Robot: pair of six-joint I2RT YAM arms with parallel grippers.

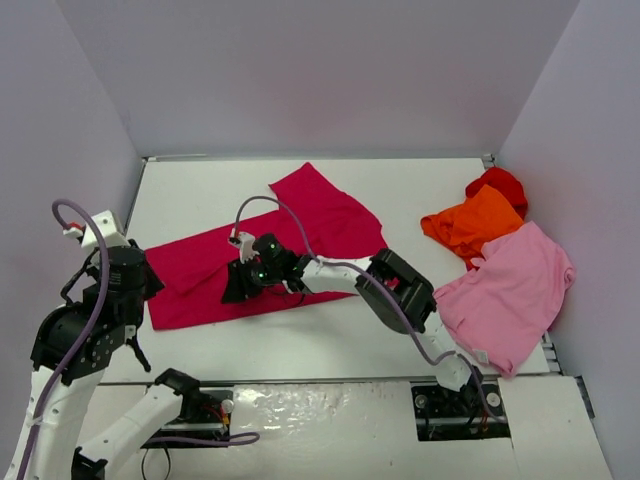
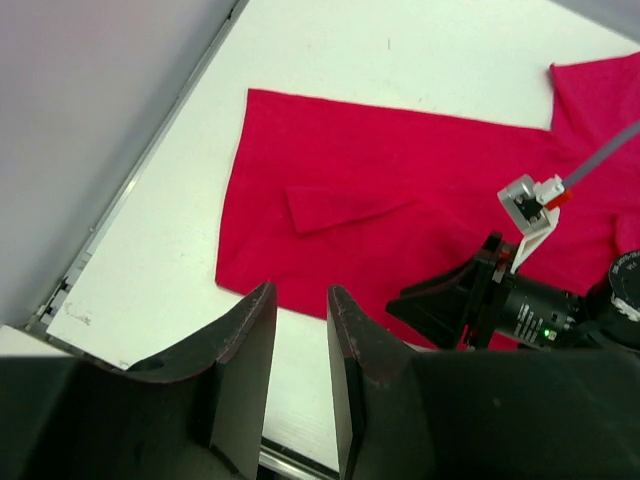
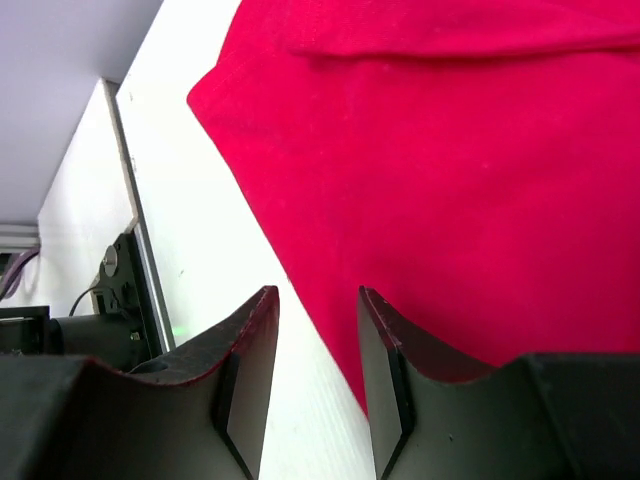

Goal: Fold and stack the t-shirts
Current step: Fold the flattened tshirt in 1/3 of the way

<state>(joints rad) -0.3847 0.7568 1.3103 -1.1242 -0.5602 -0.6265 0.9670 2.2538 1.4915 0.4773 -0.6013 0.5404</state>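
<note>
Jaws both slightly parted, empty: right jaws over crimson t-shirt [image 1: 195, 275] near edge, left jaws off its left end. It looks partly folded on bench [image 1: 300, 345]. Orange t-shirt [image 1: 470, 225], pink t-shirt [image 1: 510, 285], red t-shirt [image 1: 500, 183] lie heaped right of it, unfolded; nothing stacked.

The left arm [image 1: 80, 335] is bent up high by the near left corner of the white flat worktop [image 1: 300, 345]. Its wrist tips down, so the black left gripper [image 2: 300, 295] points at the worktop from above. Its two fingers [image 2: 250, 340] stand a little way apart, with nothing between them. The right arm [image 1: 400, 290] starts at the near right edge and reaches long and low to the left, up to the middle of the worktop. The black right gripper [image 3: 318, 300] is down close to the worktop. Its fingers [image 3: 255, 340] are a little apart too, with nothing in the gap.
</note>
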